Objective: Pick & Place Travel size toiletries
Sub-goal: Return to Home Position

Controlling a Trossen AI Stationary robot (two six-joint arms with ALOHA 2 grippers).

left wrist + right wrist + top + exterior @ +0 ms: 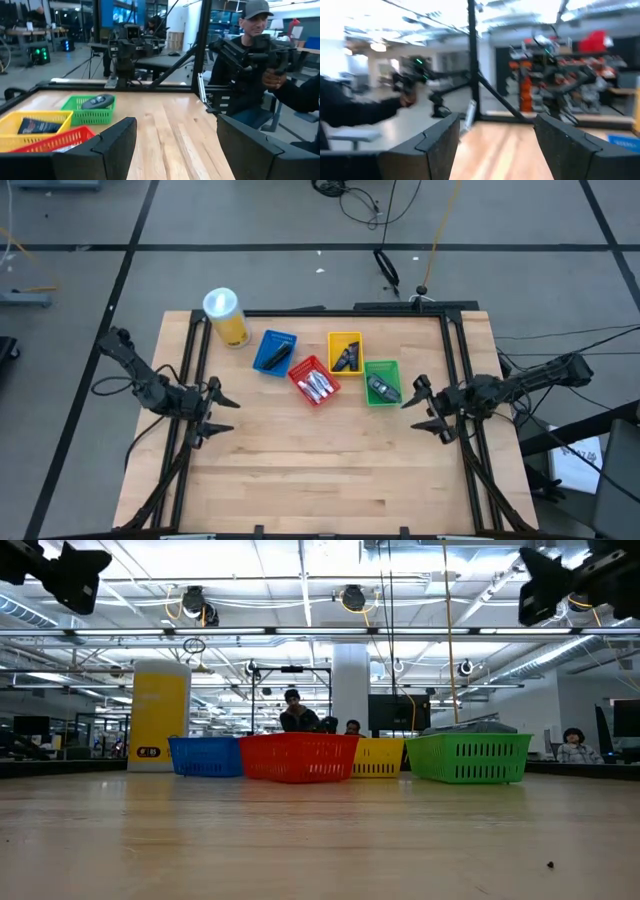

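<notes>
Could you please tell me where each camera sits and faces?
High view: above the table, looking straight down; left claw and right claw show, open.
Low view: at tabletop height, looking level at the green basket; arm parts at top corners.
Left wrist view: on the left arm, facing across the table; own fingers in foreground.
Right wrist view: on the right arm, facing the room; own fingers in foreground.
Shared: green basket in high, low and left wrist.

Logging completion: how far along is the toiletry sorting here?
Looks done: black comb in the blue basket, silvery tubes in the red basket, dark packets in the yellow basket, grey piece in the green basket. In hand: nothing; left pincer and right pincer are open. Left: no loose toiletries show on the table.
</notes>
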